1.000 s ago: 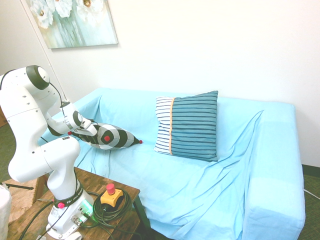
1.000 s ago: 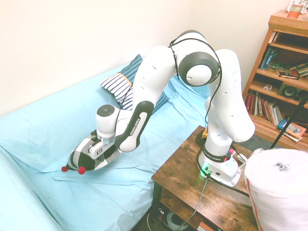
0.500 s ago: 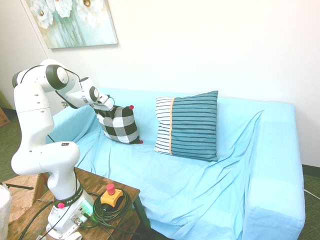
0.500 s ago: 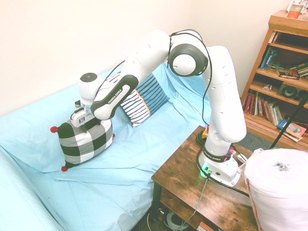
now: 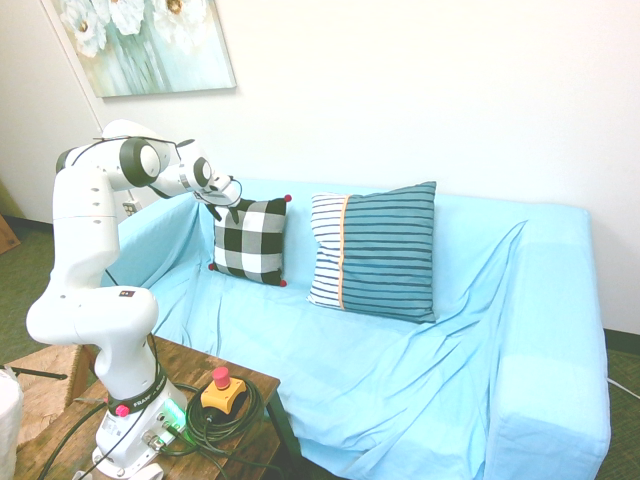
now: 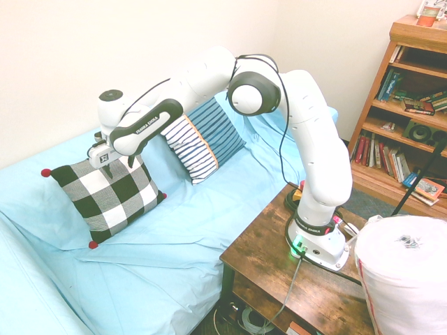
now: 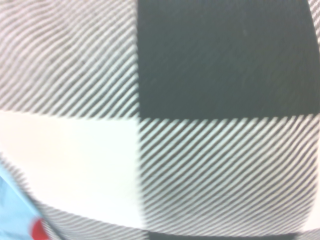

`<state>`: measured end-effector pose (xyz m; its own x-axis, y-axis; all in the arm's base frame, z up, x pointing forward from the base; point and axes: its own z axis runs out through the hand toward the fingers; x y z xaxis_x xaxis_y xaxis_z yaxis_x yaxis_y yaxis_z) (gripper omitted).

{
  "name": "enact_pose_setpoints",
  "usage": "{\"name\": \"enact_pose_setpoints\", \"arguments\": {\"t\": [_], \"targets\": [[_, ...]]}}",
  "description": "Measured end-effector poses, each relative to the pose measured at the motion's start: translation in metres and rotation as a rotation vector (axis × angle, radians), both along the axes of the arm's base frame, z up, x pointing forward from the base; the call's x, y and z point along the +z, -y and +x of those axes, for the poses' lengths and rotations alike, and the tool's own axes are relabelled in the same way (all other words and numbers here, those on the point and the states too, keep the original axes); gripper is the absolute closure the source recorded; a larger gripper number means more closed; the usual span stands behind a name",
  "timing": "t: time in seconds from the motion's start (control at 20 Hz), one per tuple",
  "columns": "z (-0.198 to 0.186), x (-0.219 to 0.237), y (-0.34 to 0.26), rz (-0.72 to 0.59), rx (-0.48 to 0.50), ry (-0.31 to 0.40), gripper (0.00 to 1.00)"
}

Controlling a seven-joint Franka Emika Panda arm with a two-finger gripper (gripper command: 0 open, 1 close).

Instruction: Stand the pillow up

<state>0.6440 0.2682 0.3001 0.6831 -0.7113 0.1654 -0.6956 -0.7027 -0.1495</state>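
The pillow [image 5: 250, 242], black-and-white check with red pom-poms at its corners, stands upright on the blue sofa [image 5: 400, 360] and leans on the backrest. From the other side the pillow [image 6: 105, 195] shows as a tilted square with one corner down. My gripper [image 5: 222, 205] sits at its top left corner, shut on the upper edge. In the second exterior view the gripper [image 6: 112, 166] comes down onto that same edge. Blurred check fabric of the pillow [image 7: 200, 125] fills the wrist view.
A larger teal-and-white striped pillow [image 5: 378, 250] leans on the backrest just right of the checked one. A wooden side table [image 6: 272, 258] stands in front of the sofa, with a yellow stop button [image 5: 222, 385] on it. A bookshelf [image 6: 412, 105] stands beyond.
The arm lifted the pillow from lying flat near the sofa's left end, turned it upright, and carried it up and back against the backrest, closer to the striped pillow.
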Motion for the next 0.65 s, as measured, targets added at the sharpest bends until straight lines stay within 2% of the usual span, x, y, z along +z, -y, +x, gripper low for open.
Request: {"name": "enact_pose_setpoints", "arguments": {"t": [0.15,0.35,0.65], "targets": [[-0.012,-0.005,0.046,-0.036,0.020,-0.047,0.00],[-0.040,0.014,0.135,-0.053,0.035,-0.097,0.00],[-0.119,0.024,0.222,-0.034,0.055,-0.166,0.00]]}}
